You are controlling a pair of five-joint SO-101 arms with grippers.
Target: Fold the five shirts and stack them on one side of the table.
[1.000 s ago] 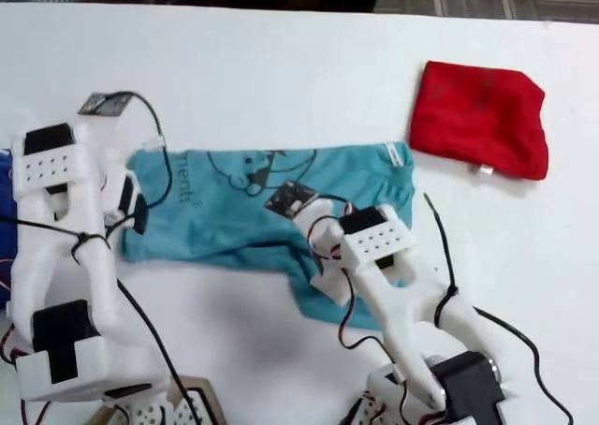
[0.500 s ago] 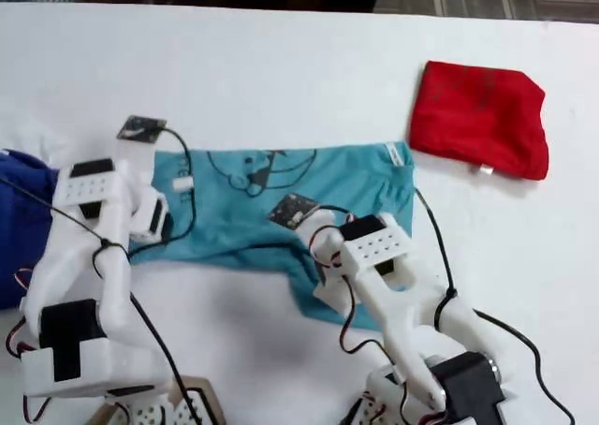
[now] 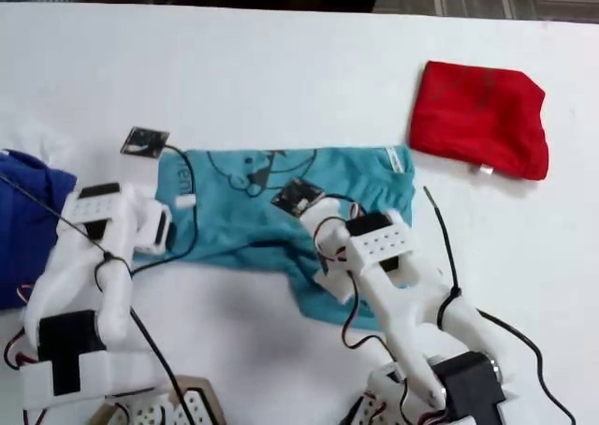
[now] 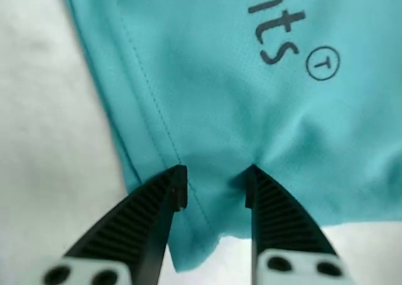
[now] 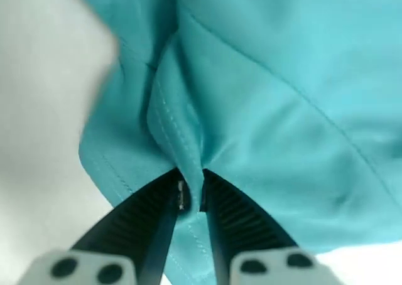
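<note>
Right wrist view: right gripper (image 5: 190,188) pinches teal shirt (image 5: 282,109) (1 fold)

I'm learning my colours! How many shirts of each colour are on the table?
teal shirt, spread out in the middle: 1
red shirt, folded at the far right: 1
blue shirt, at the left edge: 1
white shirt, by the blue one: 1
Total: at least 4 shirts

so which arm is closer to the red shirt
Right. The right arm sits over the teal shirt's end nearest the folded red shirt; the left arm is at the teal shirt's far end.
</note>
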